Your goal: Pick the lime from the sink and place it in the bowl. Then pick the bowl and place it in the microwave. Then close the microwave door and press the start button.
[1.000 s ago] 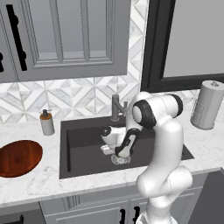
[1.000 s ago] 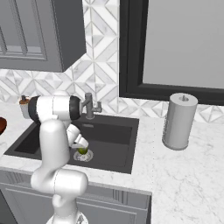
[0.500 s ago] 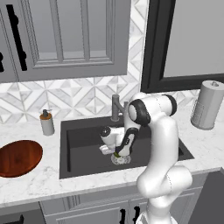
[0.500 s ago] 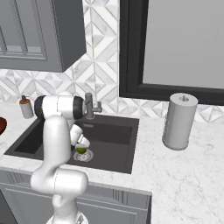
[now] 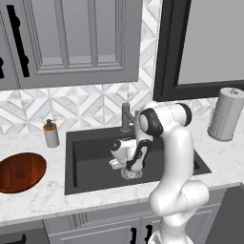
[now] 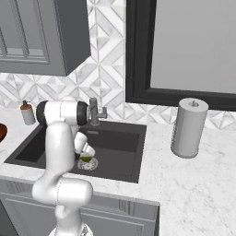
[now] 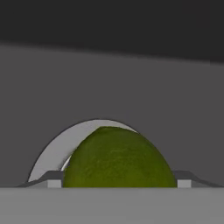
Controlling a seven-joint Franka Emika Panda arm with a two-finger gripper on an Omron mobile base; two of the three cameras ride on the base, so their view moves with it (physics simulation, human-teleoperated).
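Small, light, firm lime [image 7: 118, 159] on the sink [image 5: 90, 147] drain: round and probably slippery, best pinched across its widest middle. Gripper [image 6: 85, 157] low over it; finger spread impossible to tell.

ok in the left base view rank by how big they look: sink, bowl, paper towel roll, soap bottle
1. sink
2. bowl
3. paper towel roll, though close to the bowl in apparent size
4. soap bottle
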